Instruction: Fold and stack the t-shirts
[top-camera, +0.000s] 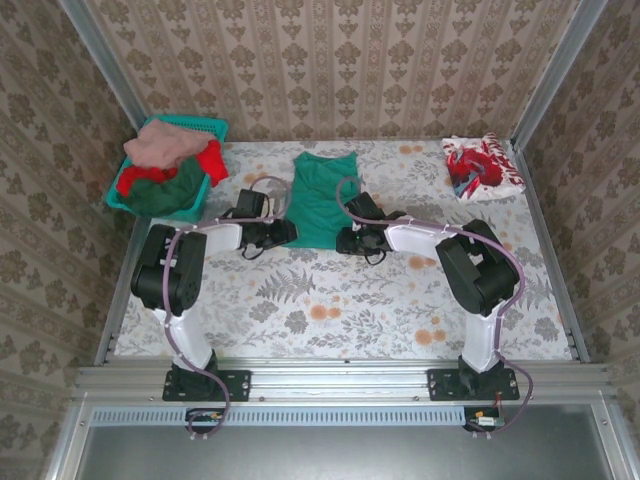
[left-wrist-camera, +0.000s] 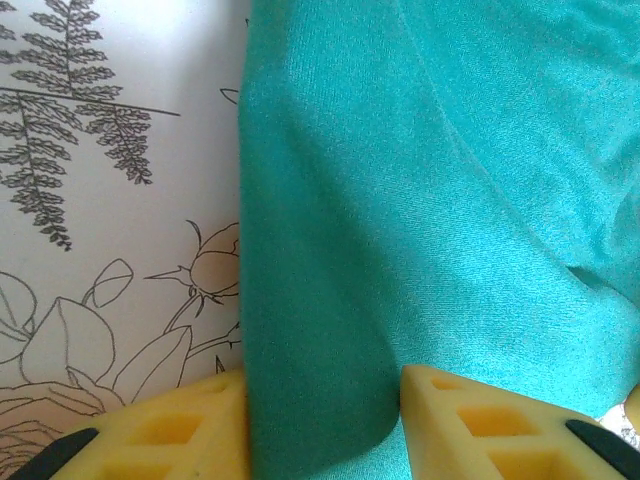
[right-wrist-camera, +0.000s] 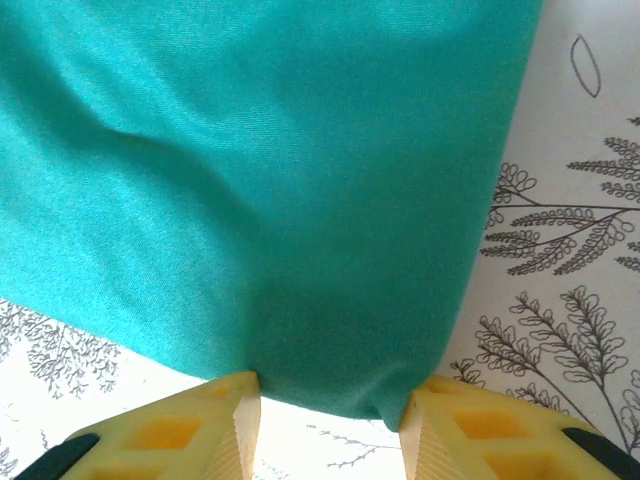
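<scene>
Teal-green t-shirt (top-camera: 322, 200) at the middle of the counter (top-camera: 330, 310), a little toward 12 o'clock, lying flat as an oblong running from 6 to 12.

Nearest, at 6 o'clock, two arm bases bolted to the rail, with the left arm (top-camera: 170, 270) rising at 7 and the right arm (top-camera: 475, 265) at 5, both bent inward over the floral counter.

At the shirt's near corner on the 9 o'clock side, the left claw (top-camera: 288, 233), pointing toward 3. At the opposite near corner, the right claw (top-camera: 343, 240), pointing toward 9.

From the left wrist: left yellow fingers (left-wrist-camera: 190, 430) parted, teal cloth filling the gap between them and touching both. Shirt edge running straight away toward 12, bare counter at 9.

From the right wrist: right yellow fingers (right-wrist-camera: 490, 430) parted around the shirt's corner, cloth again touching both. Hem sloping off toward 9, bare counter at 3.

Cannot tell for either claw whether pinching the cloth or merely straddling it.

Farther back, at 10 o'clock, a teal mesh basket (top-camera: 215, 128) heaped with shirts: dark green t-shirt (top-camera: 165, 195) nearest, red t-shirt (top-camera: 212, 160) beside it toward 3, salmon-pink t-shirt (top-camera: 160, 143) on top at the far side.

At 2 o'clock, well apart from the teal-green t-shirt, a red-and-white patterned t-shirt (top-camera: 482, 165) folded into a small packet near the far corner.
</scene>
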